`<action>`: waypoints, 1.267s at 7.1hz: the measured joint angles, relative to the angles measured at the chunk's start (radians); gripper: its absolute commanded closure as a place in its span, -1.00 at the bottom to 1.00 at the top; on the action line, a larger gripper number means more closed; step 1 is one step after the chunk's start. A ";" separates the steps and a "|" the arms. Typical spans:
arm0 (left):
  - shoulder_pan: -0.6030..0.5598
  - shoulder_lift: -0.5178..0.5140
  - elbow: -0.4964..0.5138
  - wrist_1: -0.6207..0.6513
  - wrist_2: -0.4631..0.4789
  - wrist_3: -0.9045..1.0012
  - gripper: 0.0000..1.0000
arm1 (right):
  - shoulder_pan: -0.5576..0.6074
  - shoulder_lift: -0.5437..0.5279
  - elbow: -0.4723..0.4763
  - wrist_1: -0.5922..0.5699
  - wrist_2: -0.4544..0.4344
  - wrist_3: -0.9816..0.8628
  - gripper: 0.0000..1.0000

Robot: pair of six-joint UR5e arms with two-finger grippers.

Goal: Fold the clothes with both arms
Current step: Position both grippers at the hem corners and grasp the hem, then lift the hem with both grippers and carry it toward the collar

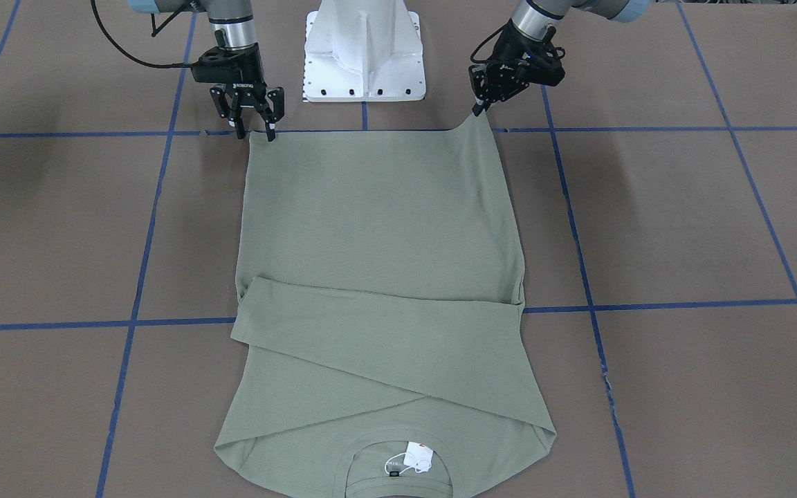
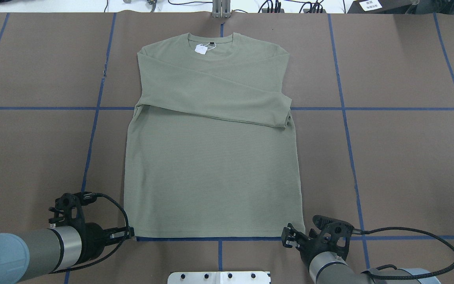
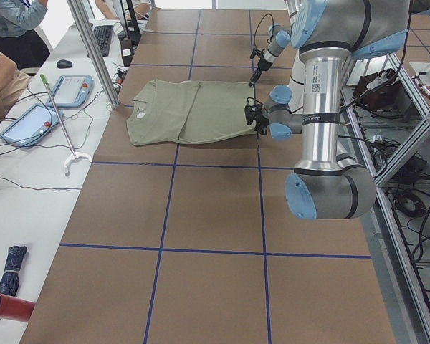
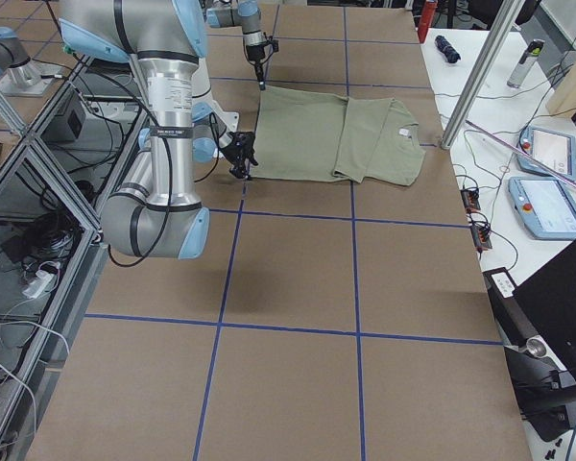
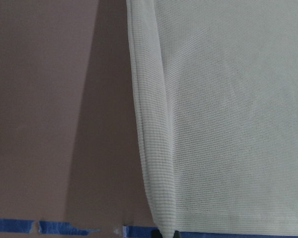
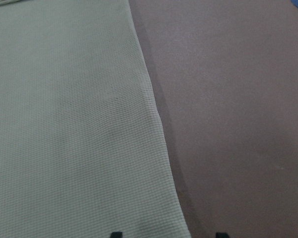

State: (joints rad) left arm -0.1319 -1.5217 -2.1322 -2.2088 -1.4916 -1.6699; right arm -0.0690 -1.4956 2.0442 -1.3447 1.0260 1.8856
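Observation:
An olive-green long-sleeved shirt lies flat on the brown table, its sleeves folded across the chest and its collar with a white tag away from the robot. My left gripper is shut on the shirt's hem corner and pulls it up into a small peak; the overhead view shows it at that corner. My right gripper is open, with its fingers astride the other hem corner, low at the table. In the right wrist view the two fingertips stand apart over the shirt's edge.
The white pedestal base stands just behind the hem, between the two arms. Blue tape lines cross the brown table. Tablets and cables lie on a side bench beyond the collar end, with people seated there.

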 measured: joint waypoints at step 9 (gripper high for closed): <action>-0.003 0.032 -0.324 0.232 -0.104 0.000 1.00 | 0.001 0.013 0.502 -0.497 0.142 -0.004 1.00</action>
State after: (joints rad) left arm -0.1348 -1.4898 -2.4560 -1.9766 -1.5959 -1.6701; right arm -0.0683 -1.4827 2.5465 -1.8419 1.1683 1.8811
